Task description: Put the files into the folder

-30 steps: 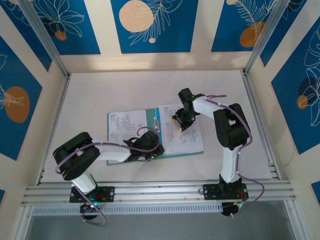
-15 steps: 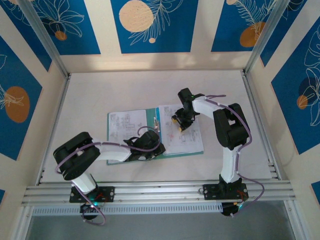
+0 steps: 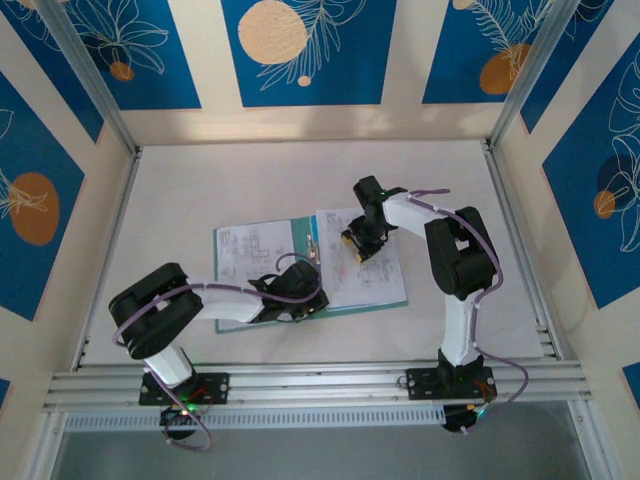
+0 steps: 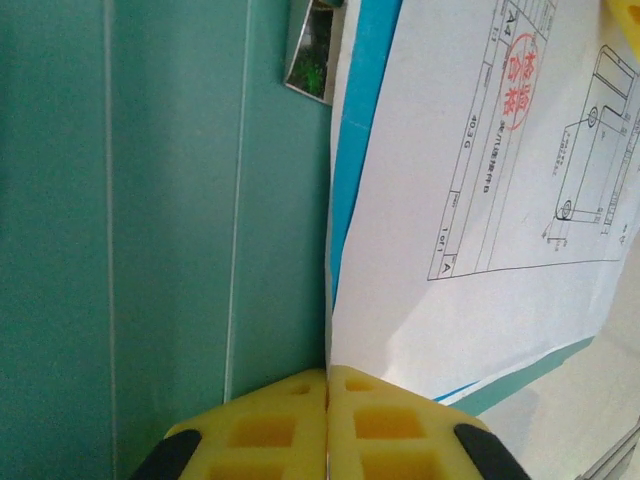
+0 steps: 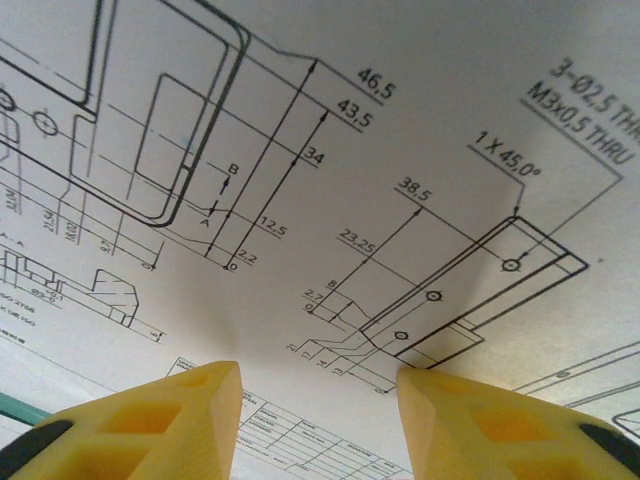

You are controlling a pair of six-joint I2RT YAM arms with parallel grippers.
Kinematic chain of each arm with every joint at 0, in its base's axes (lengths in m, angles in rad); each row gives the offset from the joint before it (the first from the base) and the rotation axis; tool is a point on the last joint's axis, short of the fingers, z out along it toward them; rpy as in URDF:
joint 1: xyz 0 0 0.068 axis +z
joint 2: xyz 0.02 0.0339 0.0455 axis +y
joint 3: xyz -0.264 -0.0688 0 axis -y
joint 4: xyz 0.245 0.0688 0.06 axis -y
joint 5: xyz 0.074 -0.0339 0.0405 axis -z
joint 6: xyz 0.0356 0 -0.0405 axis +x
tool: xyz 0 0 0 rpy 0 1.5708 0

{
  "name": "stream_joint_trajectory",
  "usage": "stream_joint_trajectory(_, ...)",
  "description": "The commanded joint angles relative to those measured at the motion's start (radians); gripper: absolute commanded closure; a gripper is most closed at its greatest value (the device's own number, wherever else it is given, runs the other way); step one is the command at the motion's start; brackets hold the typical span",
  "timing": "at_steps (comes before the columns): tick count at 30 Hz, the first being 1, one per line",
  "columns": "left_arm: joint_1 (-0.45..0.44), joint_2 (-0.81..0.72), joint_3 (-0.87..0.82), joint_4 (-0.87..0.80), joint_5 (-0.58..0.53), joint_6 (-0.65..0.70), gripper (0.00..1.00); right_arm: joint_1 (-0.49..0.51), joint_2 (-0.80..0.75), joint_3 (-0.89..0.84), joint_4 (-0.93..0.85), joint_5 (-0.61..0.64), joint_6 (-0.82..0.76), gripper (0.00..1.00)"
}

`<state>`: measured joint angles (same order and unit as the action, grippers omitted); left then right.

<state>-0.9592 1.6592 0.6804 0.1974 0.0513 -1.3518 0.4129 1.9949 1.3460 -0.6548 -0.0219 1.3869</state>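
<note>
Two files: printed white sheets, one on each leaf of the open folder
Folder: flat on the desk
Left gripper: closed, pads together at the folder's near edge by the spine, the right sheet's edge meeting their seam
Right gripper: open, fingers apart over the folder's right-leaf sheet
Clip: silver, on the folder's spine beside that sheet

Two white arms, left arm and right arm, with fat black joints. Thin purple cables looped along both. Black bases on the near rail, tiny green lights here and there. Left gripper and right gripper with chunky yellow fingers, square dents in them, black behind.
</note>
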Motion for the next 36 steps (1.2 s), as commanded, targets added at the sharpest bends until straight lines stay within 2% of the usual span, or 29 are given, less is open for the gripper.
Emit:
stream_joint_trajectory(1, 0.008, 0.018, 0.019, -0.017, -0.009, 0.015, 1.00, 0.011, 0.050, -0.026, -0.040, 0.066, -0.027, 0.50)
stream_joint_trajectory(7, 0.003, -0.003, 0.006, 0.015, 0.011, -0.032, 1.00, 0.019, -0.026, 0.028, -0.087, 0.142, -0.125, 0.32)
stream_joint_trajectory(11, 0.000, -0.012, -0.014, 0.056, 0.005, -0.073, 1.00, 0.018, -0.057, 0.060, -0.101, 0.161, -0.181, 0.30)
stream_joint_trajectory(16, -0.006, -0.022, -0.041, 0.089, -0.013, -0.104, 1.00, 0.014, -0.070, 0.042, -0.090, 0.144, -0.190, 0.31)
stream_joint_trajectory(18, -0.007, -0.027, -0.046, 0.092, -0.018, -0.107, 1.00, 0.016, -0.069, 0.020, -0.063, 0.125, -0.180, 0.37)
stream_joint_trajectory(25, -0.010, -0.036, -0.068, 0.103, -0.016, -0.114, 1.00, 0.032, 0.031, 0.054, -0.062, 0.069, -0.160, 0.47)
stream_joint_trajectory(30, -0.012, -0.046, -0.073, 0.097, -0.011, -0.108, 0.84, 0.047, 0.069, 0.059, -0.055, 0.056, -0.157, 0.47)
stream_joint_trajectory(36, -0.019, -0.095, -0.063, 0.011, -0.041, -0.091, 0.74, 0.053, 0.093, 0.074, -0.070, 0.060, -0.166, 0.47)
